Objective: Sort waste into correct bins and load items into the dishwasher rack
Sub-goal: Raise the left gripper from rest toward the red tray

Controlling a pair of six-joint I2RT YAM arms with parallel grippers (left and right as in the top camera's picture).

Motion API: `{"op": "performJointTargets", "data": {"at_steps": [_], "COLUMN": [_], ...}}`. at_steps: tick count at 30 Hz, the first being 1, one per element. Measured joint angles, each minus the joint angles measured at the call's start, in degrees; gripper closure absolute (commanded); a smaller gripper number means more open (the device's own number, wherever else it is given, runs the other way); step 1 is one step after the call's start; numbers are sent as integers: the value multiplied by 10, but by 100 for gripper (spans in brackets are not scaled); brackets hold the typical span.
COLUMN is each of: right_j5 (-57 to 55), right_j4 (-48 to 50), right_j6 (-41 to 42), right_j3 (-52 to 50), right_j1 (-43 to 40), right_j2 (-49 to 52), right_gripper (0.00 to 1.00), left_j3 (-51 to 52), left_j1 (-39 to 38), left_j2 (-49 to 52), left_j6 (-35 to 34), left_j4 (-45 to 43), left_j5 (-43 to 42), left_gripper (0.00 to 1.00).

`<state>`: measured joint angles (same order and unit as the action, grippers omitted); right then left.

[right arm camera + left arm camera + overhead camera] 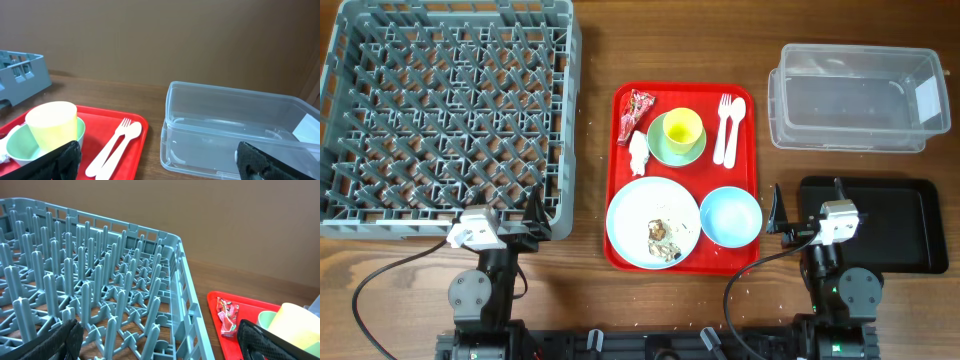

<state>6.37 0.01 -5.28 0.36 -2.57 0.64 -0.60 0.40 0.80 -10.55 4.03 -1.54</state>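
The grey rack (560, 120) stands at the far left, also in the left wrist view (185, 290). A red tray (620, 255) holds the red wrapper (641, 104), white napkin (639, 153), yellow cup (682, 127) in the green bowl (660, 150), fork (724, 125), spoon (736, 125), blue bowl (731, 216) and blue plate (630, 220) with food scraps (661, 239). The clear tub (850, 95) is at the far right, the black tray (910, 225) in front of it. My left gripper (160, 342) and right gripper (157, 160) are open and empty.
The red tray sits between the rack and the bins. In the right wrist view I see the cup (51, 125), the fork (111, 145), the spoon (122, 145) and the tub (235, 130). The wrapper (226, 316) shows in the left wrist view.
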Motion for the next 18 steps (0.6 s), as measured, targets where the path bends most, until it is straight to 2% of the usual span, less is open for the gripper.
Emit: {"op": "performJointTargets", "data": {"at_steps": [11, 13, 15, 18], "right_j5": [0, 0, 0, 0], "right_j4": [0, 0, 0, 0], "right_j6": [0, 0, 0, 0], "right_j3": [0, 0, 0, 0], "right_j1": [0, 0, 0, 0], "right_j2": [0, 0, 0, 1], "right_gripper": [0, 0, 0, 0], "left_j3": [0, 2, 3, 2], "left_j1": [0, 0, 0, 0], "left_j2": [0, 0, 1, 0], "left_j6": [0, -11, -76, -212], "left_j4": [-2, -31, -117, -303], "left_j5": [0, -21, -107, -231], "left_gripper": [0, 0, 0, 0]}}
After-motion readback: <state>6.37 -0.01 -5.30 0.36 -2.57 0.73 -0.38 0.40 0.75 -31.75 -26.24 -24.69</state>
